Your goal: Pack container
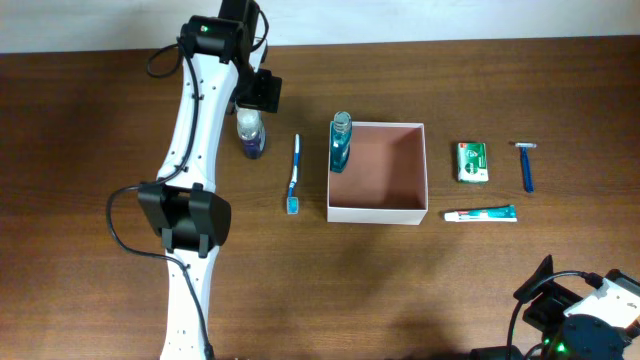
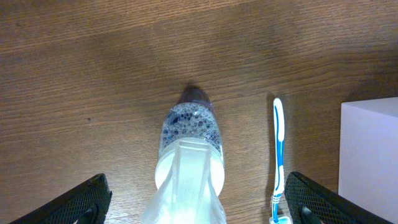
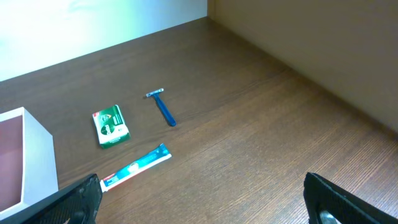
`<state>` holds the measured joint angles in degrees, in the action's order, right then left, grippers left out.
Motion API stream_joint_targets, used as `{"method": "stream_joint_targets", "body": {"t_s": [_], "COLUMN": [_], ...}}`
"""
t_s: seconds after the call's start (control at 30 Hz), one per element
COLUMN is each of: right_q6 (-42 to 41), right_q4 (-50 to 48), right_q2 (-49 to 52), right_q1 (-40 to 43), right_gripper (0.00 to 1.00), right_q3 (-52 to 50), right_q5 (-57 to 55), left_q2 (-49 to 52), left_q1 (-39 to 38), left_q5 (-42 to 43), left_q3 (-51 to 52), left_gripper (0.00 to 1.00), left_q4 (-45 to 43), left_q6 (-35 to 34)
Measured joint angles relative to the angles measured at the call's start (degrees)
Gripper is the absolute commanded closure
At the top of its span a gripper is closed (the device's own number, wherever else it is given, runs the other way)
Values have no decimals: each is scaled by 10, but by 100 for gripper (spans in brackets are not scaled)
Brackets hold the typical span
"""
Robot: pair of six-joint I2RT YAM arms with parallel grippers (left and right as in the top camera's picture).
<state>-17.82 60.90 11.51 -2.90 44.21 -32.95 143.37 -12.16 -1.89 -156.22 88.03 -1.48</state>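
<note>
The container [image 1: 392, 168], a white square box with a pinkish-brown inside, sits mid-table. A teal bottle [image 1: 341, 143] stands upright in its far left corner. Left of the container lie a blue toothbrush [image 1: 294, 175] and an upright bottle of purple liquid [image 1: 250, 136]. My left gripper [image 1: 256, 96] hangs open over that bottle. In the left wrist view the bottle [image 2: 189, 134] with its clear cap stands between the two fingers [image 2: 71, 204], with a gap on each side. My right gripper [image 3: 205, 208] is open over bare wood at the near right, holding nothing.
Right of the container lie a green box [image 1: 472, 162], a blue razor [image 1: 526, 166] and a toothpaste tube [image 1: 481, 213]. The toothbrush [image 2: 278, 155] lies just inside my left gripper's right finger. The container's corner [image 2: 371, 155] is beyond it.
</note>
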Motion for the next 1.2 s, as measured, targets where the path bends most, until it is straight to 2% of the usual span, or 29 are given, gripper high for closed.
{"method": "stream_joint_targets", "body": {"t_s": [0.7, 0.77, 1.2], "right_q6": [0, 0, 0], "right_q4": [0, 0, 0], "right_q2": [0, 0, 0], "right_q1": [0, 0, 0], "right_gripper": [1, 1, 1], "right_q3": [0, 0, 0], "right_q5": [0, 0, 0], "left_q2": [27, 28, 28], "left_q1": [3, 3, 4], "left_q5": [4, 4, 4], "left_q3": [1, 1, 1], "left_gripper": [9, 16, 29], "left_q4": [0, 1, 1], "left_q6": [0, 0, 2]}}
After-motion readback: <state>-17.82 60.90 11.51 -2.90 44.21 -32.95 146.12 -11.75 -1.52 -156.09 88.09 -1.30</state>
